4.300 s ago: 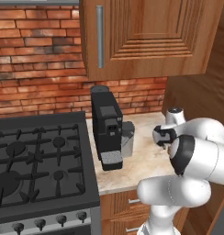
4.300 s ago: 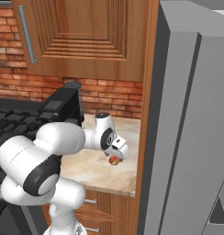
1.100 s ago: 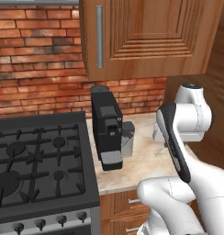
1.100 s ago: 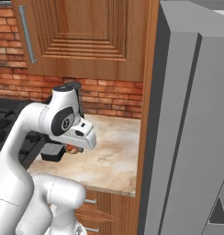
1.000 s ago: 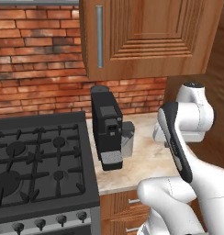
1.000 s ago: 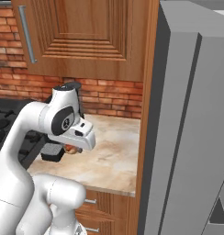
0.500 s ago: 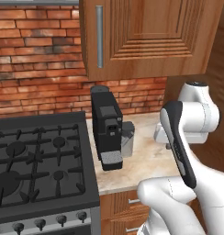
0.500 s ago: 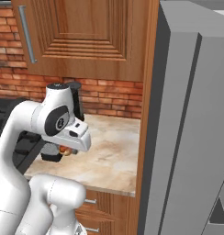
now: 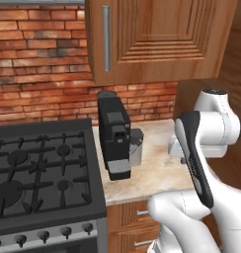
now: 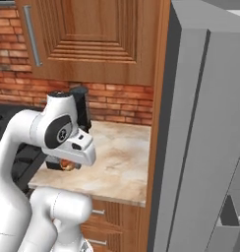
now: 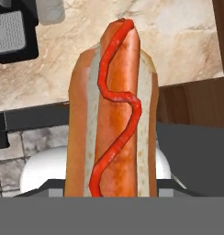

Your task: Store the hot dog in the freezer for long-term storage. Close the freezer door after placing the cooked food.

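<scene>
One hot dog, held above the surface

One hot dog [image 11: 111, 110] stands close-up in the hand view, a red squiggle along it; the claw's fingers are hidden, so its grip cannot be told. The right base view shows the freezer door [image 10: 200, 147] and surface [image 10: 119, 157]; the left shows the coffee machine [image 9: 114, 134]. No writing is legible.

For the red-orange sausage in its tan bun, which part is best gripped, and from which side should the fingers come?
Probably across the middle of the red-orange sausage in its tan bun, one finger on each long bun flank. It is long and narrow, so its short width suits the gripper, and the bun sides are broader and flatter than the rounded, sauce-striped top. In the hand view it runs lengthwise away from the camera above the beige marbled counter.
</scene>
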